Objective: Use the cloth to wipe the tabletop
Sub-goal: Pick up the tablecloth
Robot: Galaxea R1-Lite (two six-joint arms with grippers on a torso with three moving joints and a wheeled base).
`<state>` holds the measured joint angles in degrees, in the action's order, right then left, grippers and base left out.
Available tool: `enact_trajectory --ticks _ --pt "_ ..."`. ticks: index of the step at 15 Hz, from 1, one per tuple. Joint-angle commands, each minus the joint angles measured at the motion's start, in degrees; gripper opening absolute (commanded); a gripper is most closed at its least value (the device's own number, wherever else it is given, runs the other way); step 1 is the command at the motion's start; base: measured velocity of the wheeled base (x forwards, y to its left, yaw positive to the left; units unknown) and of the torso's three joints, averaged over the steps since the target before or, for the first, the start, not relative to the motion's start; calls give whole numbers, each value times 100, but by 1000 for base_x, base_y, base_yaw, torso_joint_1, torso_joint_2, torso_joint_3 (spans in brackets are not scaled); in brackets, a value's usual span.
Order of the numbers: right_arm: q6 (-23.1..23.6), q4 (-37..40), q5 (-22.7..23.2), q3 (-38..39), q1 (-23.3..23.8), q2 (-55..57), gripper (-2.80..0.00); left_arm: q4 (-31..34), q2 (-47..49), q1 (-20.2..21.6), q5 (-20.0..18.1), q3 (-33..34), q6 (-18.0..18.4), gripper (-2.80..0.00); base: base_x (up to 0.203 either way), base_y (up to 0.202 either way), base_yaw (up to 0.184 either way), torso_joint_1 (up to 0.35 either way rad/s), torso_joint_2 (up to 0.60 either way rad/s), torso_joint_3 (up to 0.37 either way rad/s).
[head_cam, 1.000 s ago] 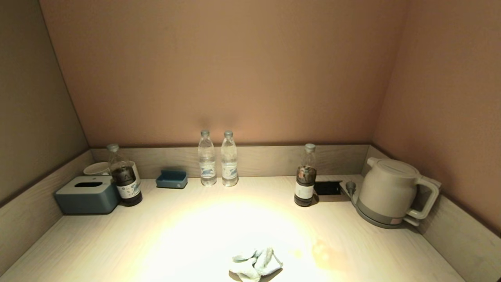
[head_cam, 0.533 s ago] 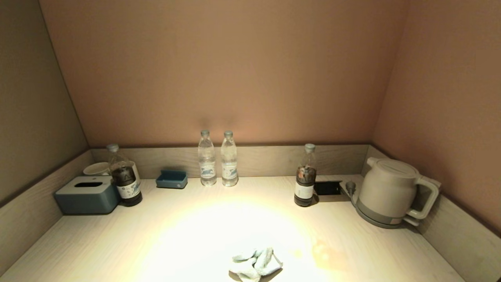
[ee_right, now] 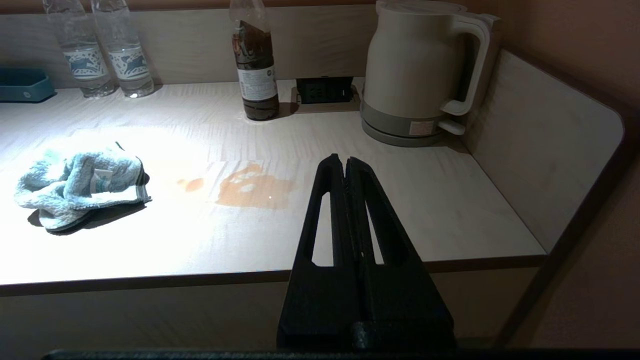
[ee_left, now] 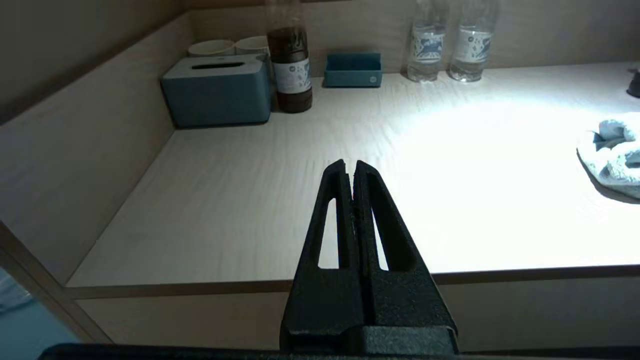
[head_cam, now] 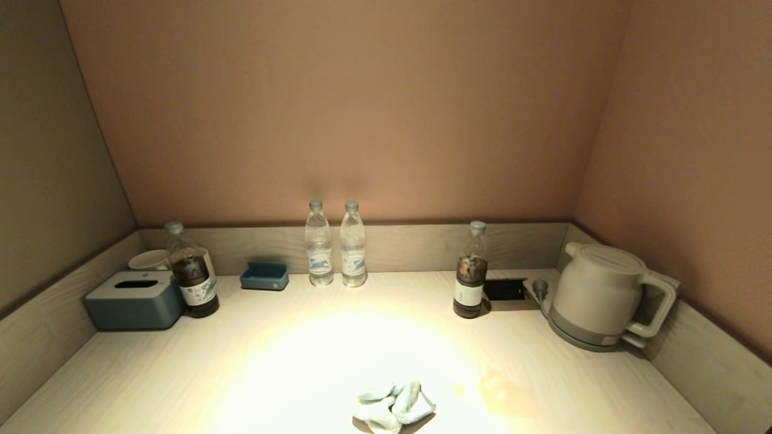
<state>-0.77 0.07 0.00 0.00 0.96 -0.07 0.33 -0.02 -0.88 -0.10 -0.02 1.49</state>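
Left gripper (ee_left: 352, 167): fingers pressed together, empty, off the near edge.
Right gripper (ee_right: 345, 162): likewise closed, empty, off the near edge.
Cloth (head_cam: 393, 407): crumpled on the tabletop (head_cam: 181, 367) near the front.
Stain (ee_right: 255, 187): just beside the cloth.
Far side: tissue box (head_cam: 134, 299), bottles, kettle (head_cam: 600, 295).

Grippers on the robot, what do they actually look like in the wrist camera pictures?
The left gripper and right gripper look alike: two matte black, rough-textured fingers forming a tapering wedge, each with a long slot cut through it, on a wider black base. No cables or markings show. Neither arm appears in the head view.
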Motion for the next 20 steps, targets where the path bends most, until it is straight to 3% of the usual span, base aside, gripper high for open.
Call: enact_trajectory --ticks 1,10,20 --pt "-2 1 0 0 0 7 -280 70 2 0 -8 -15 -8 -280 0 0 0 0 0 0" --pt "112 10 18 0 0 7 -280 64 2 0 1 -15 -43 -280 0 0 0 0 0 0" --pt "-81 -7 -9 0 -8 7 -280 64 2 0 -8 -15 -36 -280 0 0 0 0 0 0"
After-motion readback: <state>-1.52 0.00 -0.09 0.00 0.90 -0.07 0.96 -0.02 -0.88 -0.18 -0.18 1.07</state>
